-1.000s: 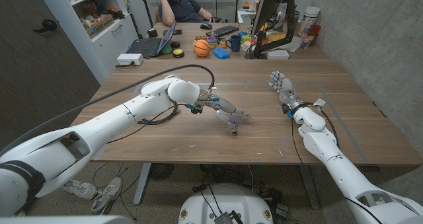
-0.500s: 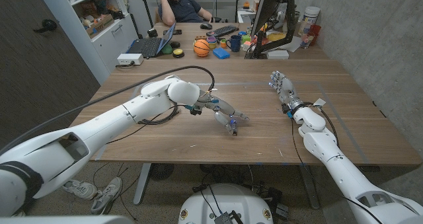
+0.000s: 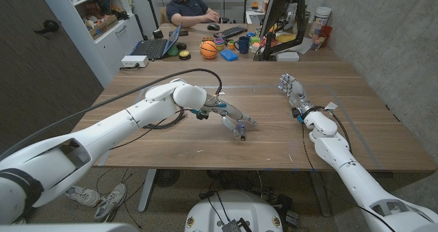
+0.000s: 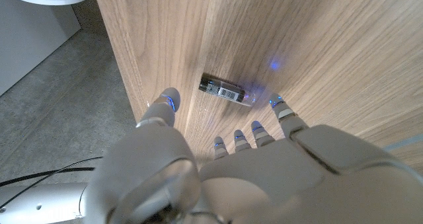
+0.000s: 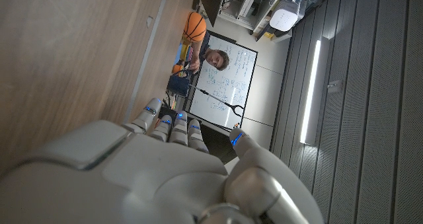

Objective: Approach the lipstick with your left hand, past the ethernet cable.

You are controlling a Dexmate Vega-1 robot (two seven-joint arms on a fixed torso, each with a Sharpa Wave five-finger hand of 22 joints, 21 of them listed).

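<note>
The lipstick (image 4: 227,92) is a short dark tube with a barcode label and a clear end, lying on its side on the wooden table (image 3: 274,133). In the head view it is a small dark thing (image 3: 241,137) near the table's front middle. My left hand (image 3: 233,117) hovers just above and behind it with its fingers spread and nothing held; its fingertips (image 4: 278,102) reach over the tube. A black cable (image 3: 161,122) loops on the table under my left forearm. My right hand (image 3: 291,89) stands at the right, fingers level toward the back and apart, holding nothing.
A second table behind holds a laptop (image 3: 153,47), a basketball (image 3: 209,49), mugs (image 3: 243,44) and a monitor (image 3: 276,13); a person (image 3: 191,9) sits there. The table's front edge runs close below the lipstick.
My left hand has shifted only slightly over the lipstick. The person at the back has lowered a hand from the face to the far table. My right arm is unchanged.
</note>
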